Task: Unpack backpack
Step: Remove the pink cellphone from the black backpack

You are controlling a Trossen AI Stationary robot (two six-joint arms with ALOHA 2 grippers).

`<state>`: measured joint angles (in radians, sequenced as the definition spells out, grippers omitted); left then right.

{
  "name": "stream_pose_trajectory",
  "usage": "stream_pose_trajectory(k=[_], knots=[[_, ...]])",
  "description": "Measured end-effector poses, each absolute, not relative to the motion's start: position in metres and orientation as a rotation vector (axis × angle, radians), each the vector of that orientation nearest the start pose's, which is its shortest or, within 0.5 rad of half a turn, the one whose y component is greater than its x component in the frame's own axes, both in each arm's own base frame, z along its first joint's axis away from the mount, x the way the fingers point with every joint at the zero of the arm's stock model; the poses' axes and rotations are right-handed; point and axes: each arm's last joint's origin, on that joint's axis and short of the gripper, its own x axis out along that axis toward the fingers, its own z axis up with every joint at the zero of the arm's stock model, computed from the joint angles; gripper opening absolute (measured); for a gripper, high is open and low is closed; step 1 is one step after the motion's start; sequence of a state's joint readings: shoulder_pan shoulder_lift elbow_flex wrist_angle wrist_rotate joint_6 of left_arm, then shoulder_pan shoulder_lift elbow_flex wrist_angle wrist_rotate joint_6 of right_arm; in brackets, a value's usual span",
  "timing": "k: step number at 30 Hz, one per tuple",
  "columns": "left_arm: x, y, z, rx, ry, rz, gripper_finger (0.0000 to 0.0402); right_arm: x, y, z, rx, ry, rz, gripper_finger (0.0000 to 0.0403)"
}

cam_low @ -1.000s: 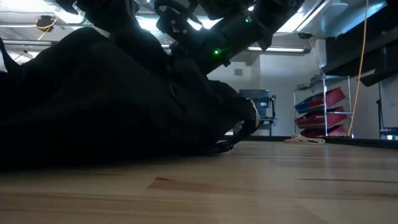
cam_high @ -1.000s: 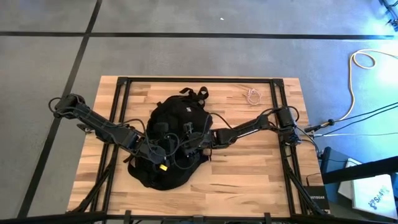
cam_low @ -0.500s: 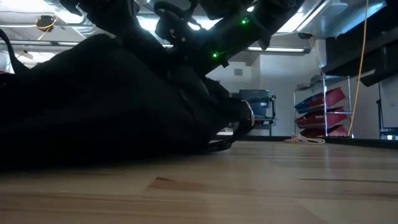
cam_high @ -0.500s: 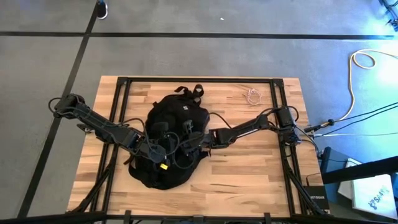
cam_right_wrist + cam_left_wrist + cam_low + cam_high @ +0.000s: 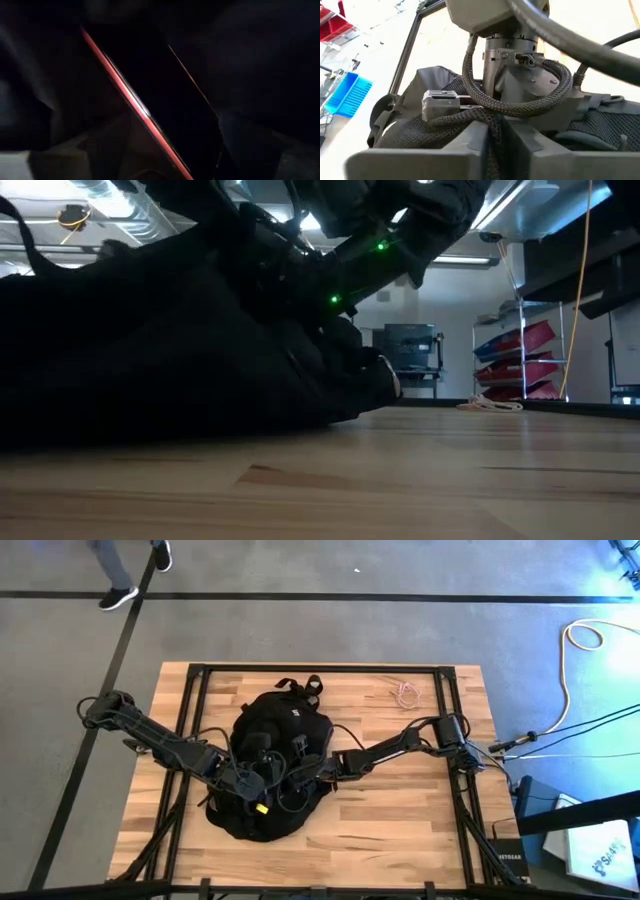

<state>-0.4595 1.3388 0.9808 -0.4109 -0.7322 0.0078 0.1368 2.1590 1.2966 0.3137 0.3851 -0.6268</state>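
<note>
Your left hand [image 5: 262, 778] pinched the backpack [image 5: 285, 730] mesh at the bench [image 5: 400, 820] centre; your right hand [image 5: 300, 772], at 3 o'clock beside it, reached inside, state unclear.

The left hand [image 5: 493, 142] is showing its two dark fingers [image 5: 470, 145] standing almost together, with a fold of black mesh pinched in the narrow gap between them. The mesh is belonging to the backpack [image 5: 420, 107], which is lying spread under and behind the fingers. Directly ahead, the other arm's grey wrist [image 5: 520, 75] is standing over the backpack, a braided black cable [image 5: 520, 107] looping around it. A pale tabletop [image 5: 445, 40] is lying beyond, with a dark frame bar [image 5: 407, 45] crossing it. A blue rack [image 5: 347, 95] is sitting at the edge.
</note>
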Motion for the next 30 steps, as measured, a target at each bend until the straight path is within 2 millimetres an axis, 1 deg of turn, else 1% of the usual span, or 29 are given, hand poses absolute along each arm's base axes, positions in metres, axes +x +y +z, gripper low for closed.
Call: stream_pose_trajectory(k=[4, 8, 10, 12, 14, 17, 20, 22, 24, 26, 28, 30], knots=[[0.254, -0.107, 0.272, 0.433, 0.624, 0.250, 0.0107, 0.450, 0.051, 0.126, -0.737, 0.588, -0.074, 0.0296], [0.257, -0.108, 0.280, 0.396, 0.570, 0.254, 0.0190, 0.449, 0.051, 0.126, -0.722, 0.592, -0.077, 0.0296], [0.257, -0.109, 0.283, 0.419, 0.563, 0.247, 0.0234, 0.449, 0.051, 0.125, -0.712, 0.593, -0.085, 0.0296], [0.258, -0.111, 0.293, 0.435, 0.538, 0.248, 0.0271, 0.449, 0.050, 0.125, -0.713, 0.594, -0.095, 0.0296], [0.254, -0.113, 0.308, 0.458, 0.496, 0.289, 0.0295, 0.449, 0.050, 0.125, -0.712, 0.596, -0.097, 0.0296], [0.241, -0.115, 0.328, 0.511, 0.449, 0.412, 0.0308, 0.449, 0.050, 0.125, -0.712, 0.597, -0.100, 0.0296], [0.220, -0.108, 0.331, 0.548, 0.467, 0.573, 0.0310, 0.449, 0.050, 0.125, -0.712, 0.598, -0.103, 0.0296], [0.203, -0.096, 0.328, 0.463, 0.501, 0.627, 0.0310, 0.449, 0.050, 0.125, -0.712, 0.598, -0.103, 0.0296], [0.190, -0.084, 0.320, 0.282, 0.560, 0.661, 0.0310, 0.449, 0.050, 0.125, -0.711, 0.599, -0.103, 0.0296], [0.181, -0.077, 0.306, 0.110, 0.636, 0.699, 0.0310, 0.449, 0.050, 0.125, -0.712, 0.600, -0.104, 0.0296], [0.176, -0.078, 0.289, 0.033, 0.688, 0.730, 0.0310, 0.449, 0.050, 0.125, -0.711, 0.597, -0.105, 0.0296], [0.170, -0.077, 0.274, 0.001, 0.720, 0.774, 0.0310, 0.449, 0.050, 0.125, -0.711, 0.594, -0.107, 0.0296]])
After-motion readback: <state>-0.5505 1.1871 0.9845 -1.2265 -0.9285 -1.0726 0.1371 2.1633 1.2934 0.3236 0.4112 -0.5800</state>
